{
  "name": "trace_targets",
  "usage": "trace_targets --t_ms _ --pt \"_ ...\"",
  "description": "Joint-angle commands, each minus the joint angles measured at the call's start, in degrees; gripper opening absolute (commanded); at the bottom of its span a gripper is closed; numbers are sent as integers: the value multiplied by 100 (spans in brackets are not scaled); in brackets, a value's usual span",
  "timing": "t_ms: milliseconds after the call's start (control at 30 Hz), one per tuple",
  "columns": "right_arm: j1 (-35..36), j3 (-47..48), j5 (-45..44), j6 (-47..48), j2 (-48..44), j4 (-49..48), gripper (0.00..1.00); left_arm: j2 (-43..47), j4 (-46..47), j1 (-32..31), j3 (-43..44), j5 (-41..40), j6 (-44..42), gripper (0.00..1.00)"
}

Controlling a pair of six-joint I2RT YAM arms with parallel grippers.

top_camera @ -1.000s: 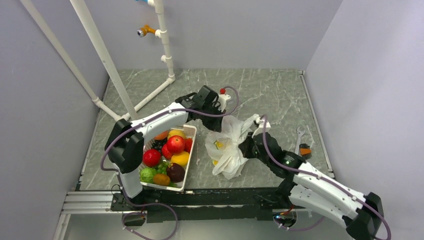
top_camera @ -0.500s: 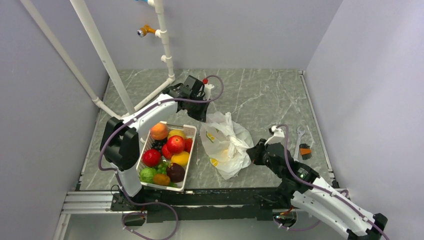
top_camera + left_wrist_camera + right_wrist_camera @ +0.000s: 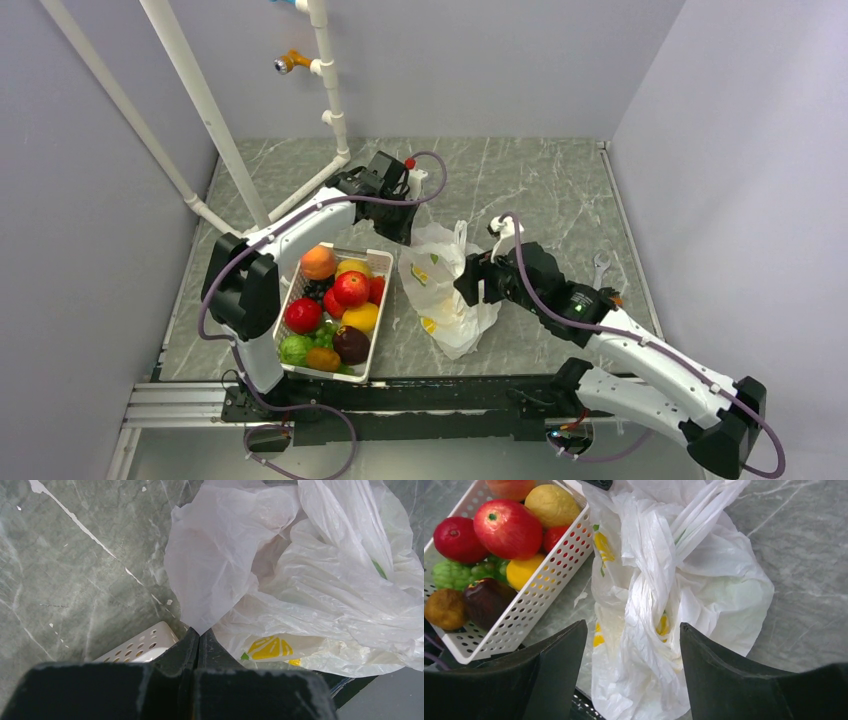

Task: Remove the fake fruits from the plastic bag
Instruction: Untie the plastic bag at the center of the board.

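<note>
The crinkly white plastic bag [image 3: 452,292] lies crumpled on the marble table, just right of the basket. My left gripper [image 3: 404,230] is shut on the bag's far left edge; in the left wrist view a corner of the film [image 3: 199,625] runs between the closed jaws. My right gripper [image 3: 634,632] hovers open over the bag's twisted middle [image 3: 649,595], one finger on either side, apart from it. No fake fruits are seen in the bag. Yellow patches [image 3: 663,626] show through, print and not fruit.
A white perforated basket [image 3: 384,310] full of fruits, among them a red apple [image 3: 351,287], stands left of the bag. A wrench [image 3: 600,267] and a small brush [image 3: 611,300] lie at the right. White pipes [image 3: 332,110] rise at the back left.
My right gripper has opened and swung back over the bag after pulling away to the right. The left gripper first drew the bag's edge back and left, then stayed still.
</note>
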State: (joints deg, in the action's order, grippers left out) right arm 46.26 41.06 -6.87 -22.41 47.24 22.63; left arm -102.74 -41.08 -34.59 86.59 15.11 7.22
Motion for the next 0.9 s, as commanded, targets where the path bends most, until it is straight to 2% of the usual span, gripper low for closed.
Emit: trace_targets --t_ms 0,167,300,367,433,567,733,867 --pt "-3 103 149 422 257 -366 71 26 -14 18 252 -29 -10 0" --pt "8 142 -19 390 787 -229 65 186 96 49 183 278 -84 0" --pt "4 -10 -15 431 655 -521 41 679 486 51 -151 533 -195 33" --pt "3 -73 -3 444 575 -617 33 969 812 51 -378 619 -261 48" --pt "-1 -101 6 468 531 -657 30 1248 1123 37 -591 653 -332 60" --pt "-2 -111 37 487 569 -665 29 1779 1716 -192 -1052 491 -630 76" --pt "-3 -105 158 402 602 -657 30 2452 2819 -1146 -2156 -1251 -1535 81" --pt "-3 -178 227 338 497 -679 30 2447 3542 -1504 -2624 -1495 -1946 82"
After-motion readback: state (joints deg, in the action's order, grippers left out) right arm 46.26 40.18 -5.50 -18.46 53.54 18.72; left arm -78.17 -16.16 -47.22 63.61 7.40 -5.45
